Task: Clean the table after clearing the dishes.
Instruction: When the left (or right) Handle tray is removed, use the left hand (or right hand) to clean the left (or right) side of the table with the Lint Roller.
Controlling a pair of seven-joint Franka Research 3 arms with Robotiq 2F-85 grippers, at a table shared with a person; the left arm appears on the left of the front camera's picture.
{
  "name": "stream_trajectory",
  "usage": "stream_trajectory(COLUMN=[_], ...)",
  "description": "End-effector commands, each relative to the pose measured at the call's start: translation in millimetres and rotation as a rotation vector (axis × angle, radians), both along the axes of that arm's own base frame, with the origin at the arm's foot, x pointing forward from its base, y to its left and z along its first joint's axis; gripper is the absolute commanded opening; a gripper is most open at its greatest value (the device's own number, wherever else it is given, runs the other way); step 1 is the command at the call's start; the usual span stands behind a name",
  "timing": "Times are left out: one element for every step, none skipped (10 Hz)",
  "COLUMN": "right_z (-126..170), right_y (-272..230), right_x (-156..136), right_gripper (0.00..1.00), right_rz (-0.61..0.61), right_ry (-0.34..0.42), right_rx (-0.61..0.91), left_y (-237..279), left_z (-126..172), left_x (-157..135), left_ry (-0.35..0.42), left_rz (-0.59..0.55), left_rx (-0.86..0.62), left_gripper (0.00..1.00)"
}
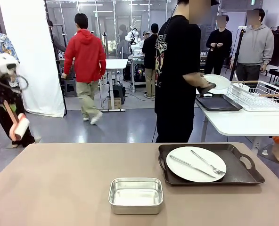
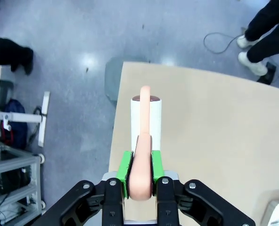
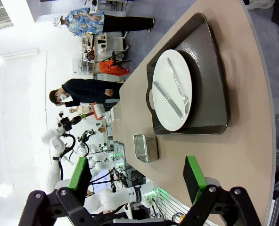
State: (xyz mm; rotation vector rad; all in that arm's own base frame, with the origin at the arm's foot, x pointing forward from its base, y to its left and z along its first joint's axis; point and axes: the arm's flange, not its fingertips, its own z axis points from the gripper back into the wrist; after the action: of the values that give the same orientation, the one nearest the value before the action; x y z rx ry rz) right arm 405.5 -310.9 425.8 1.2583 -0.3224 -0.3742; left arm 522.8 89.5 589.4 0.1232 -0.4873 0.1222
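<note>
One plate [image 1: 196,162] with cutlery [image 1: 207,162] lies on a tray [image 1: 241,178] at four o'clock; left fingers [image 2: 125,165] grip a roller [image 2: 157,120]; right fingers [image 3: 194,172] stand wide.

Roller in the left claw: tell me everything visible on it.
The roller is a white cylinder on a salmon-pink, plastic-looking handle that curves up to its far end. The left claw is shut on the handle, with green pads on both sides; nothing else touches it. In the front view it hangs tilted in the air, roll end lowest, near the far left corner of the table.
</note>
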Motion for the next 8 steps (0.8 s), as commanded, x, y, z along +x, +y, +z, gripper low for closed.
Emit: stream_trajectory(right_z=[3,3,3,3,3,3,3,3], right_y=[1,1,1,1,1,1,1,1], right_x=[-1,-1,-1,-1,-1,-1,-1,-1], right_gripper=[1.00,1.00,1.00,1.00,1.00,1.00,1.00,1.00], right_rz=[-0.002,-0.002,-0.002,-0.002,-0.002,-0.002,-0.002,-0.002], right_ry=[0.003,0.003,0.003,0.003,0.003,0.003,0.003,0.003], right_rx=[0.003,0.003,0.003,0.003,0.003,0.003,0.003,0.003], left_y=[-7,0,0,0,0,0,0,0], left_z=[17,0,0,0,0,0,0,0], left_x=[-9,0,0,0,0,0,0,0], left_ry=[-0.026,0.000,0.000,0.000,0.000,0.000,0.000,0.000], left_rz=[-0.036,0.000,0.000,0.000,0.000,0.000,0.000,0.000], left_rx=[-0.022,0.000,0.000,0.000,0.000,0.000,0.000,0.000], left_gripper=[0.22,0.22,0.22,0.22,0.22,0.22,0.22,0.22])
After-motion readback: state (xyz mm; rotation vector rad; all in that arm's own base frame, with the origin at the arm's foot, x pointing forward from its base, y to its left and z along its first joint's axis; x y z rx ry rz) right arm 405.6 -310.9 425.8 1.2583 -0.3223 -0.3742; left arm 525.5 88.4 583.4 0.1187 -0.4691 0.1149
